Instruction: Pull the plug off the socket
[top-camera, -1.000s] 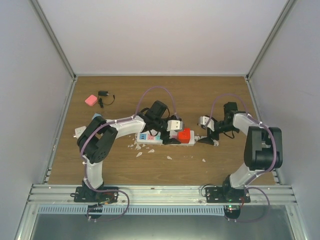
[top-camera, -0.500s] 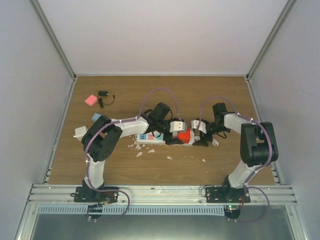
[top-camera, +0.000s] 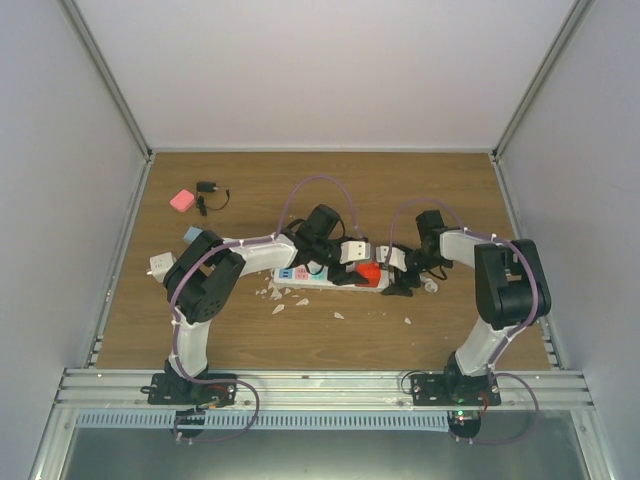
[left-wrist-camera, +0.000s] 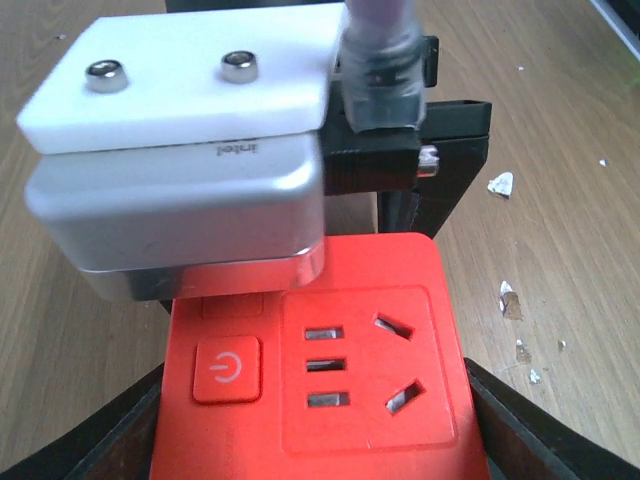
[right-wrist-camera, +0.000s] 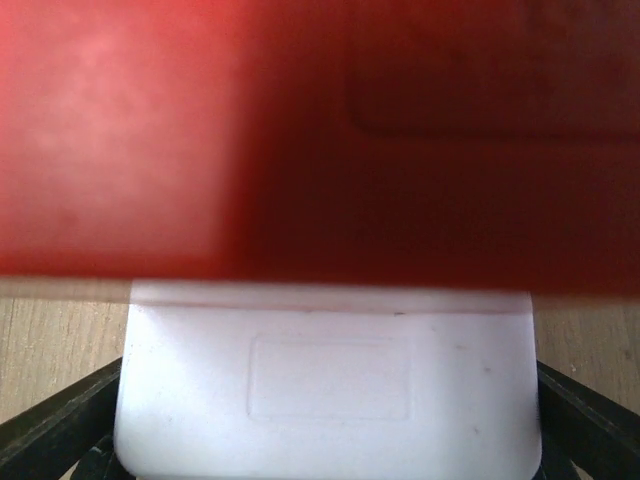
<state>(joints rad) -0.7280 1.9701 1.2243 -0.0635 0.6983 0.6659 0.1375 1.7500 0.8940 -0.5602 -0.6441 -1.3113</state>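
Note:
The socket is a long white power strip lying mid-table. A red cube plug with a power button and outlets on top sits at its right end. My left gripper comes from the left, and in the left wrist view its black fingers press both sides of the red plug; the gripper is shut on it. My right gripper comes from the right. In the right wrist view it is closing on the strip's white end, with the red plug just above.
A pink block and a black charger lie at the far left. A small white adapter sits at the left edge. White chips are scattered in front of the strip. The right wrist camera hangs close over the plug.
My right gripper has moved down and slightly left onto the strip's right end. My left gripper has stayed on the red plug.

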